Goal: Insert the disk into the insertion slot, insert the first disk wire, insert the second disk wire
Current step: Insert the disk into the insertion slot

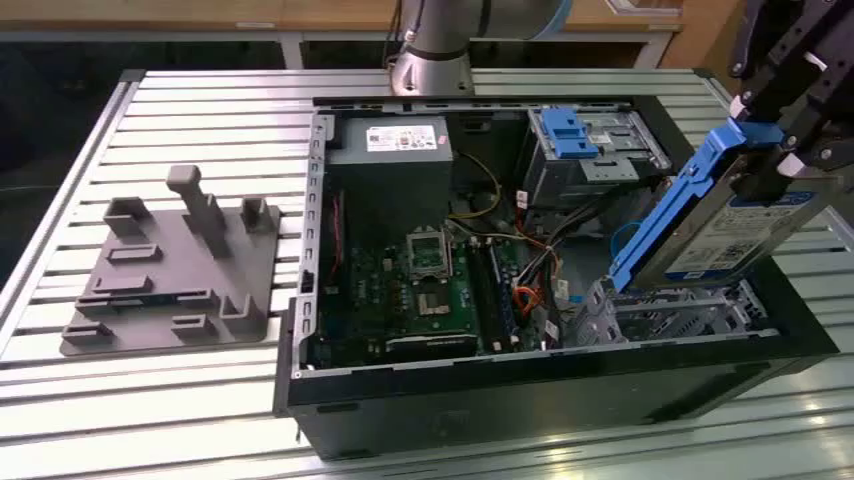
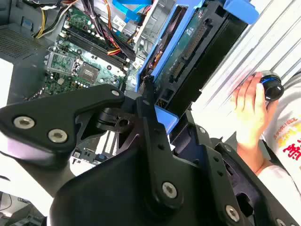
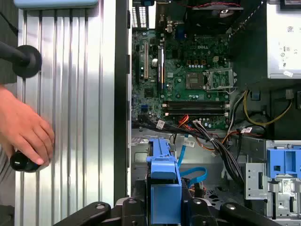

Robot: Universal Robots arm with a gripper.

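Note:
My gripper (image 1: 785, 150) is shut on the disk (image 1: 727, 235), a silver drive with a white label in a bright blue carrier. I hold it steeply tilted at the exterior view's right, over the open black computer case (image 1: 534, 385). Its lower end is right above the insertion slot (image 1: 681, 312), a silver perforated bay in the case's near right corner. In the second wrist view the black fingers (image 2: 149, 110) clamp the blue carrier edge of the disk (image 2: 188, 61). The first wrist view has the carrier (image 3: 163, 176) end-on. A loose blue cable (image 3: 194, 172) and a wire bundle (image 3: 214, 139) lie inside the case.
A silver drive cage with a blue latch (image 1: 585, 140) sits at the case's far right. The green motherboard (image 1: 427, 290) and the grey power supply (image 1: 390, 150) fill the middle. A grey fixture (image 1: 174, 270) stands on the slatted table. A person's hand (image 3: 26, 134) rests by the case.

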